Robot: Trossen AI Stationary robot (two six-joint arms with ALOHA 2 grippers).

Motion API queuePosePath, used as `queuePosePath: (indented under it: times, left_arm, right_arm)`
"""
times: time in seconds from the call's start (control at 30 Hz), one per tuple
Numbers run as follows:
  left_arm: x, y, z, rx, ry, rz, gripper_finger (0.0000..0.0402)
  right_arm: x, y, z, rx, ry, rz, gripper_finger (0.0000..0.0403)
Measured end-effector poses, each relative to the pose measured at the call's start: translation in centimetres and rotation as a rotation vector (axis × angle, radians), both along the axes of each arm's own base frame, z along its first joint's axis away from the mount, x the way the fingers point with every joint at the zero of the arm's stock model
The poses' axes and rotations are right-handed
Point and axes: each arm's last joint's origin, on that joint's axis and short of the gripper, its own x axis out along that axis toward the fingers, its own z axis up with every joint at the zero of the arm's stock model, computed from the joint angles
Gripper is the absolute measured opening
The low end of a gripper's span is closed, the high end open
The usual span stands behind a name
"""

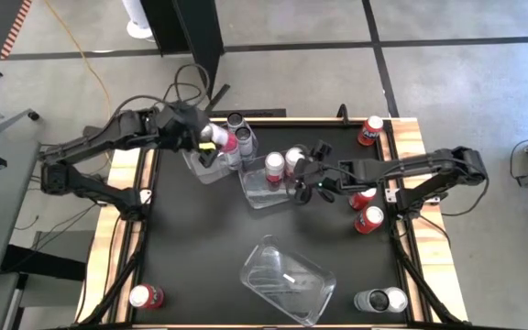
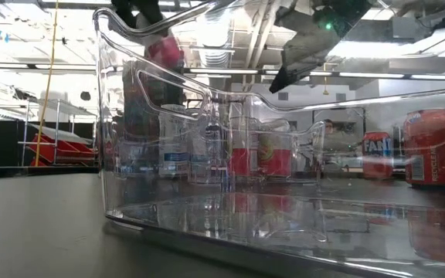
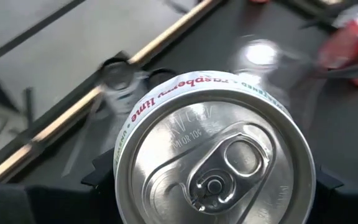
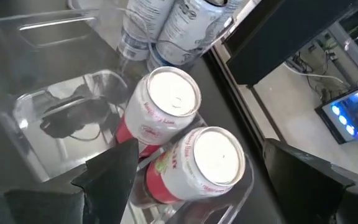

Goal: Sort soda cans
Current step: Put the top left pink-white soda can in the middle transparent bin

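My left gripper (image 1: pixel 204 139) is shut on a white soda can (image 3: pixel 210 149) with a "raspberry lime" label. It holds the can in the air over the far-left clear bin (image 1: pixel 205 167), where several cans (image 1: pixel 242 137) stand. My right gripper (image 4: pixel 210 180) is open above the middle clear bin (image 1: pixel 262 191). Its fingers hang above the two red-and-white cans (image 4: pixel 166 99) upright in that bin, touching neither. Loose cans stand at the table's right side (image 1: pixel 367 209) and near corners (image 1: pixel 145 295). My left gripper pinches the can's side wall, just below the top rim (image 3: pixel 122 163), between its two fingers, one on each side. The silver top with the pull tab faces back toward the wrist. The can is lifted clear of the bin and the table.
An empty clear bin (image 1: pixel 287 280) sits near the table's front edge and fills the low view. A red can (image 1: pixel 371 128) stands at the far right corner, and silver cans (image 1: pixel 380 300) stand at the near right corner. The table has raised wooden edges (image 1: pixel 126 229).
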Motion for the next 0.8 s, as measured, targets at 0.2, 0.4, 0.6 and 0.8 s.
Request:
queuePosePath:
  times: [0.2, 0.4, 0.6, 0.8]
  left_arm:
    - [2.9, -1.9, -1.1, -0.013, 0.018, -0.11, 0.0289]
    - [7.5, -3.2, -2.5, -0.034, 0.113, -0.212, 0.0289]
    - [11.7, -2.5, -4.1, -0.052, 0.321, -0.237, 0.0289]
    - [14.3, -1.2, -5.7, -0.056, 0.407, -0.261, 0.0289]
  right_arm:
    - [-1.3, 1.2, 1.4, 0.002, -0.025, 0.039, 0.0361]
    - [-4.3, 1.4, 4.4, 0.015, -0.122, 0.043, 0.0361]
    - [-7.6, 1.2, 6.9, 0.02, -0.21, 0.041, 0.0361]
    - [-10.0, 1.6, 8.3, 0.026, -0.264, 0.071, 0.0361]
